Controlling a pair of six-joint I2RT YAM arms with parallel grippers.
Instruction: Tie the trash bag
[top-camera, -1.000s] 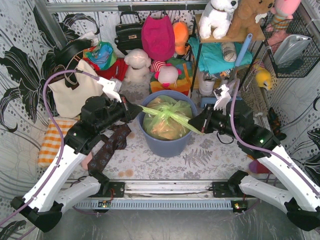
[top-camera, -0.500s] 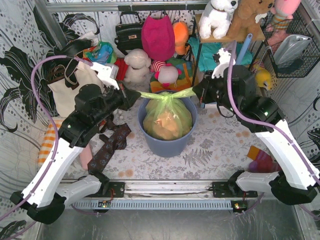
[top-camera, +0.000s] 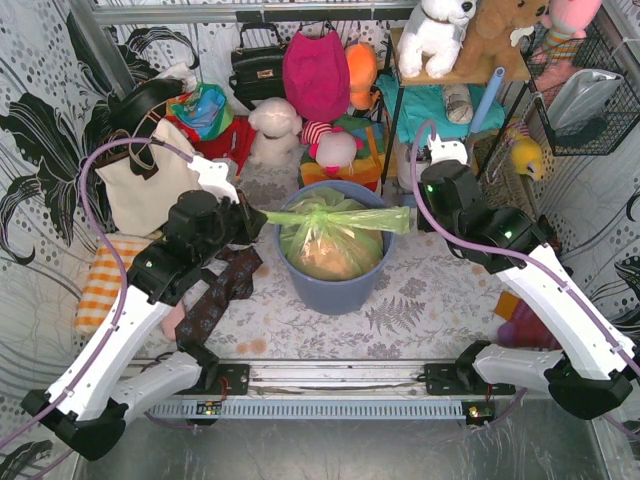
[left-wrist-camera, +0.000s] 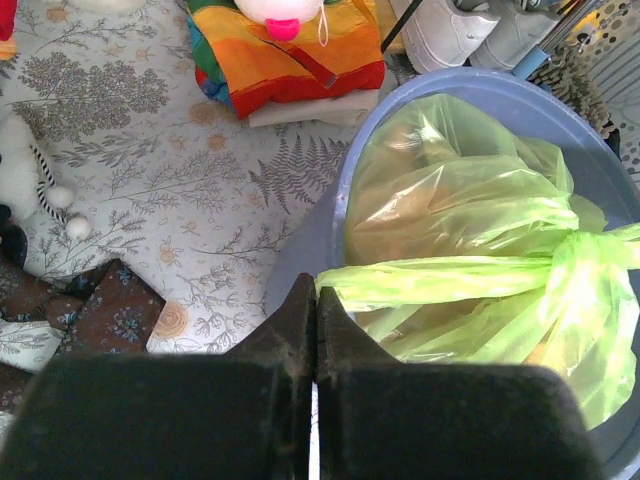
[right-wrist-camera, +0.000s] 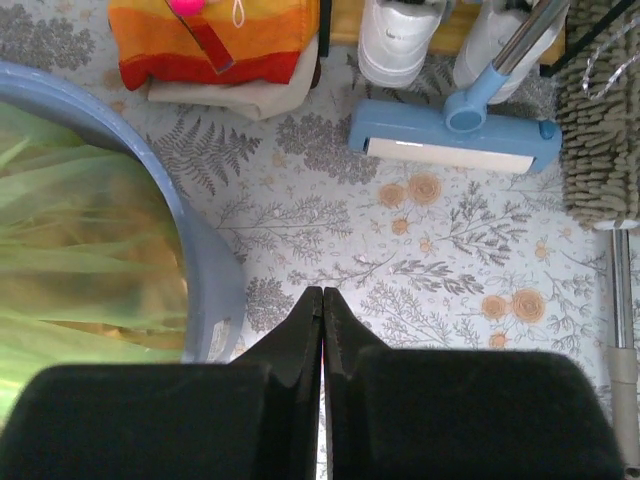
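The lime-green trash bag (top-camera: 330, 248) sits in the blue-grey bin (top-camera: 335, 292), with tan paper showing through it. Its neck is knotted (left-wrist-camera: 572, 250), and two tails stretch level across the bin's mouth. My left gripper (top-camera: 258, 218) is at the bin's left rim, shut on the left tail, which starts at its tips (left-wrist-camera: 317, 290). My right gripper (top-camera: 414, 216) is just right of the bin, where the right tail ends. In the right wrist view it (right-wrist-camera: 322, 293) is shut over the floor with no plastic between its tips. There the bag (right-wrist-camera: 80, 250) and the bin (right-wrist-camera: 215, 280) lie to its left.
A brown patterned cloth (top-camera: 220, 290) and an orange checked cloth (top-camera: 105, 280) lie left of the bin. Behind it are a striped folded cloth (left-wrist-camera: 290, 50), plush toys, a magenta bag (top-camera: 315, 70) and a white tote (top-camera: 150, 180). To the right are a blue brush head (right-wrist-camera: 450, 140), shoes (right-wrist-camera: 400, 35) and a mop (right-wrist-camera: 600, 110).
The right gripper has moved right and farther back, and the stretched right tail went back too. The right arm has turned. The knot now sits over the bag's middle.
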